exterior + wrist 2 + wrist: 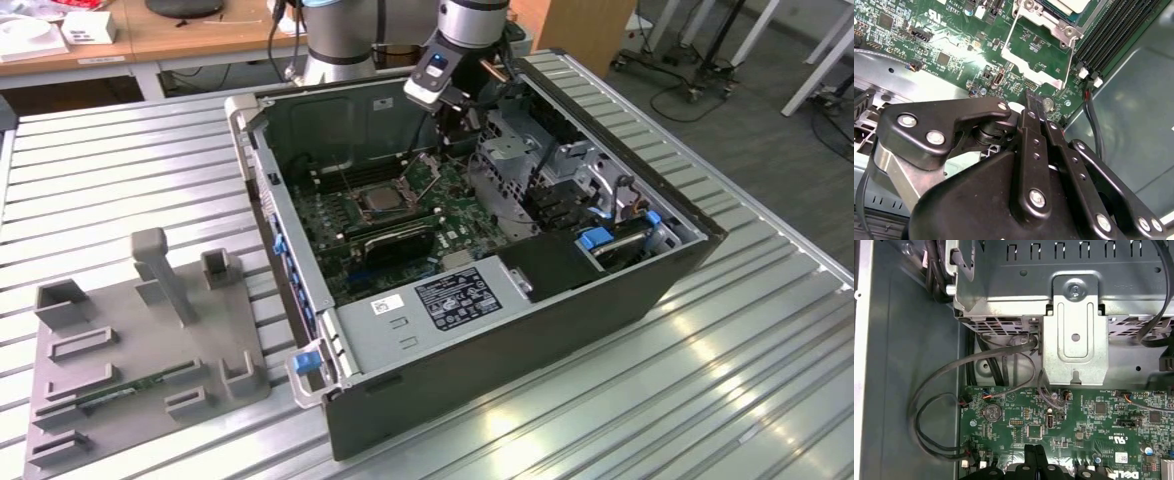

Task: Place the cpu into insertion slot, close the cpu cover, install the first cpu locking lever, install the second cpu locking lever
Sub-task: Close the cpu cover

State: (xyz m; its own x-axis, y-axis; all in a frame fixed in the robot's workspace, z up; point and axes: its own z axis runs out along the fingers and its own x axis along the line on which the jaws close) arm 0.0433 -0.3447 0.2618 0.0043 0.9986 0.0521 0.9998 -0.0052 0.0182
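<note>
A ribbed metal table (120, 140) in a workshop, an open computer case (534, 320) lying on it, and 1 arm reaching down inside. The chip (388, 201) looks seated in its socket (363, 208) on the green board (1079, 415) — its pale top peeks in at the edge of the second wrist view. The metal cover frame (1034, 72) is flipped open, hinged at the socket's edge and swung away from it. The gripper (1032, 97) hovers just beside the frame's free edge, its 2 fingers pressed together with nothing between them, like a single blunt poker. So the placing looks done, and closing the cover is the job in hand. To do it well, I'd say catch that free edge squarely, carry the frame over its hinge in 1 smooth arc, and keep the tips off the chip's top and the memory slots (1114, 35) alongside — a sideways slip could skew the frame or scrape the board. Loose black cables (939, 405) loop by the case wall, apart from the tips.
</note>
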